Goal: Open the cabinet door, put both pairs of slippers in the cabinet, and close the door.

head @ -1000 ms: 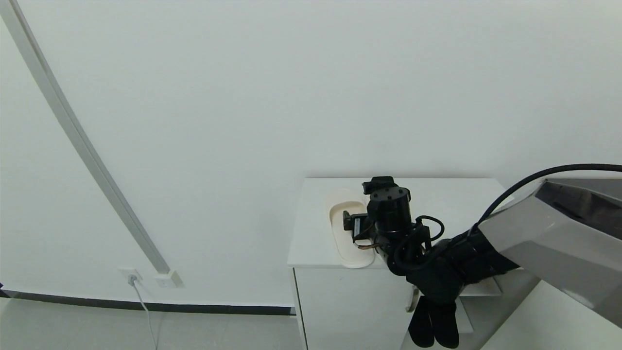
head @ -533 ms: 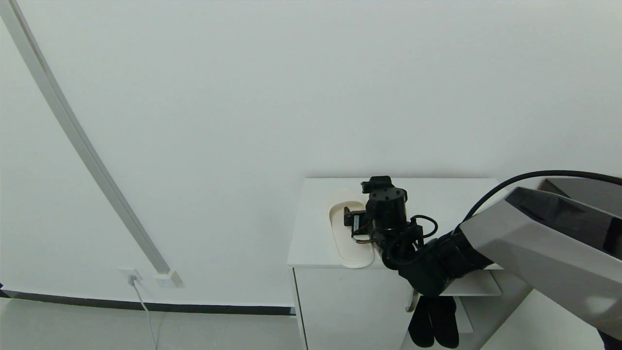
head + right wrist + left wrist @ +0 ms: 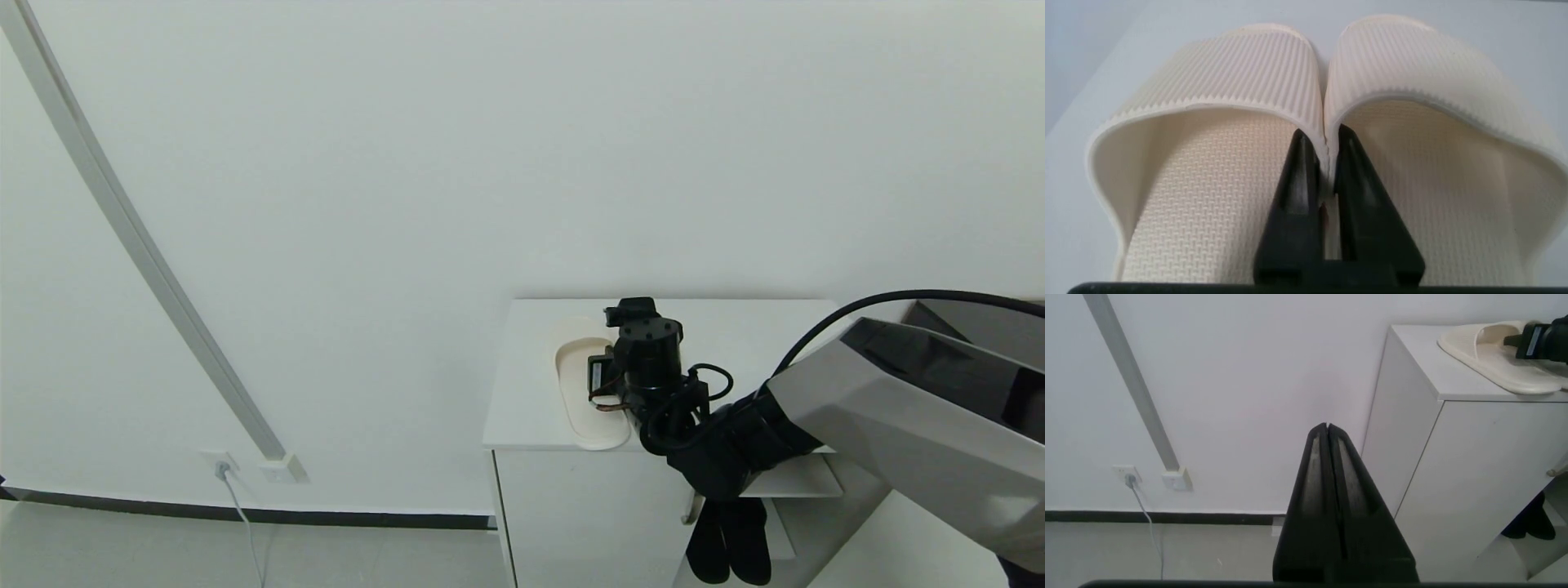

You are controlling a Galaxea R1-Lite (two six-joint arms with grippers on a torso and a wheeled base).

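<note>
A pair of cream slippers (image 3: 1208,163) lies side by side on top of the white cabinet (image 3: 531,384); the left slipper (image 3: 575,392) shows beside the wrist in the head view. My right gripper (image 3: 1325,175) stands over them, its fingers shut on the touching inner edges of both slippers. A black pair of slippers (image 3: 727,547) sits low inside the cabinet, under a shelf (image 3: 796,486). My left gripper (image 3: 1328,437) is shut on nothing, held low beside the cabinet (image 3: 1470,457) and facing the wall.
A grey conduit (image 3: 139,245) slants down the wall to a socket with a cable (image 3: 220,469). Bare floor lies left of the cabinet. A door handle (image 3: 692,505) hangs below the cabinet top.
My right forearm has swung a little leftward and the wrist has settled closer over the cream slippers. The slippers have not moved.
</note>
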